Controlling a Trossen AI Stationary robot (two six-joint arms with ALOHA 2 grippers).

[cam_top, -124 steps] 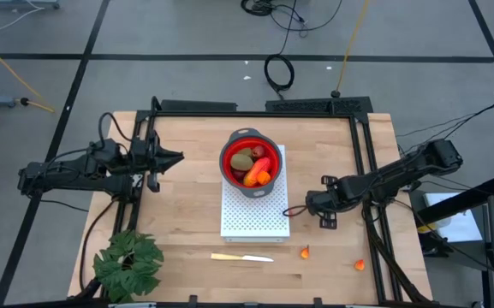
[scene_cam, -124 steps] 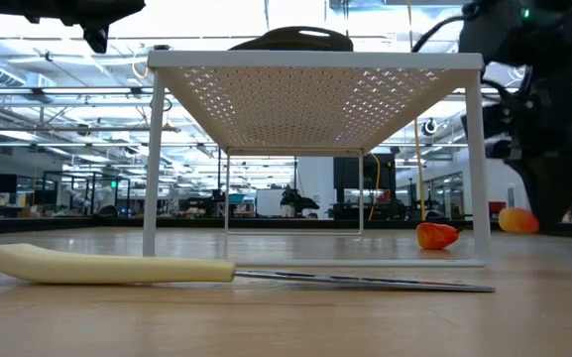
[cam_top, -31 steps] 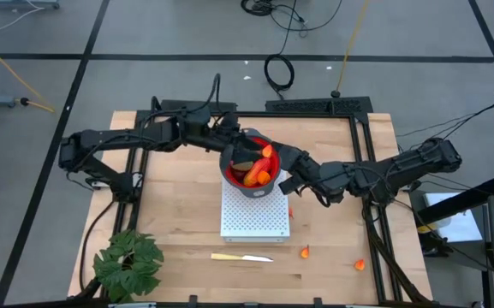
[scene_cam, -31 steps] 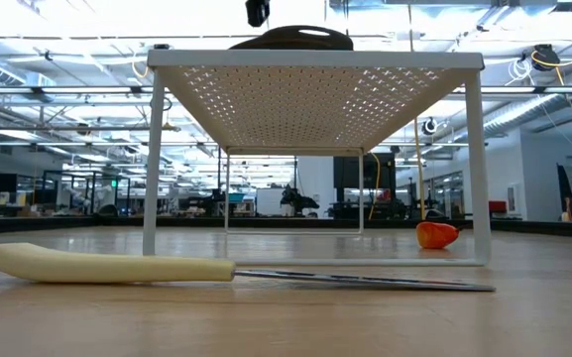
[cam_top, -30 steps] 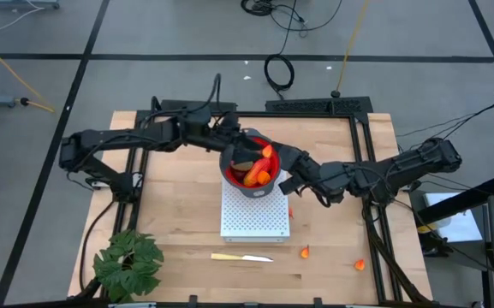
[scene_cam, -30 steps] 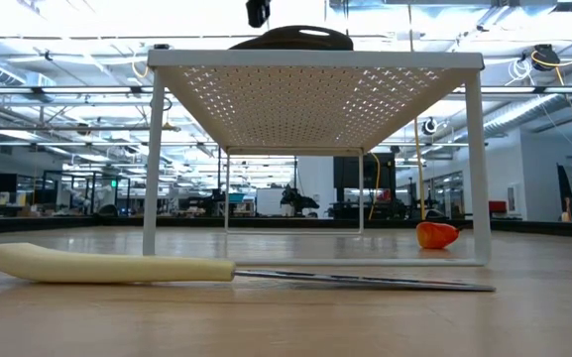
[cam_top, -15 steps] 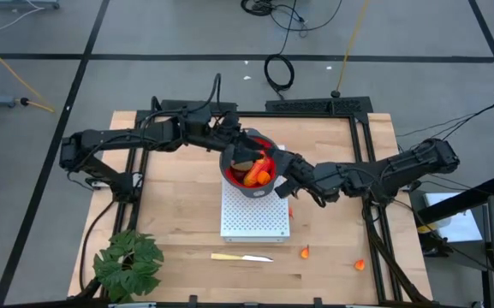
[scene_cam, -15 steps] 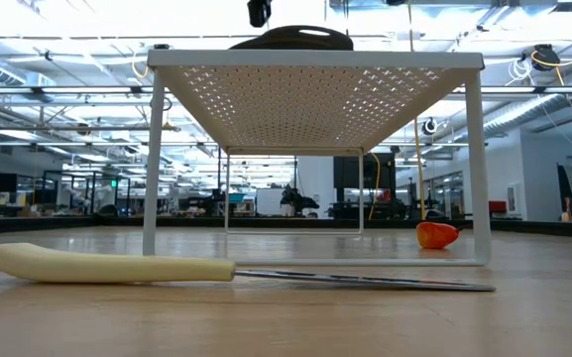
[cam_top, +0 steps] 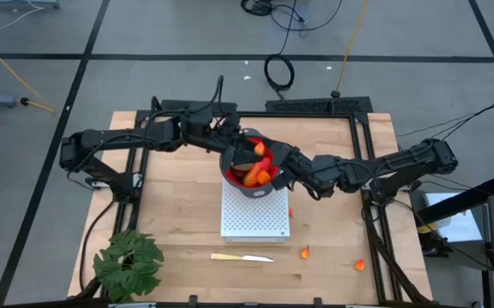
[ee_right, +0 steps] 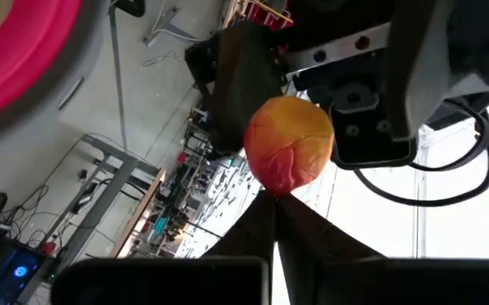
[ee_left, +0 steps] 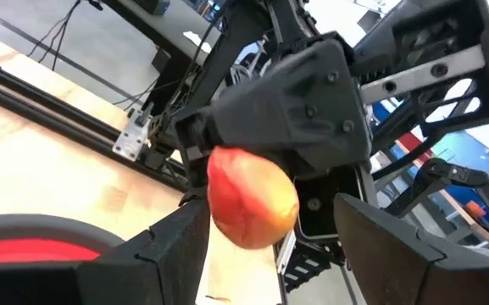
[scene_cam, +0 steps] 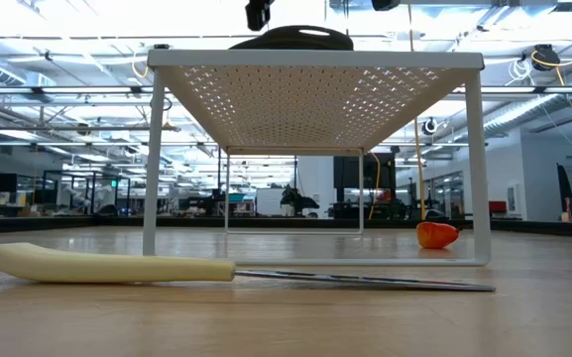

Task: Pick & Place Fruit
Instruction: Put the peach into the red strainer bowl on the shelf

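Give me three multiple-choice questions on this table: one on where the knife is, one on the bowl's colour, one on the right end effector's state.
1. Where does the knife lie?
A under the plant
B on the table, in front of the rack
C on the floor

2. What colour is the inside of the bowl?
A blue
B red
C white

3. How is the right end effector?
A shut
B wide open
C shut on the knife

Answers:
1 B: the high view shows it on the wood near the front edge.
2 B: its inner wall shows red.
3 A: its fingers meet in the right wrist view.
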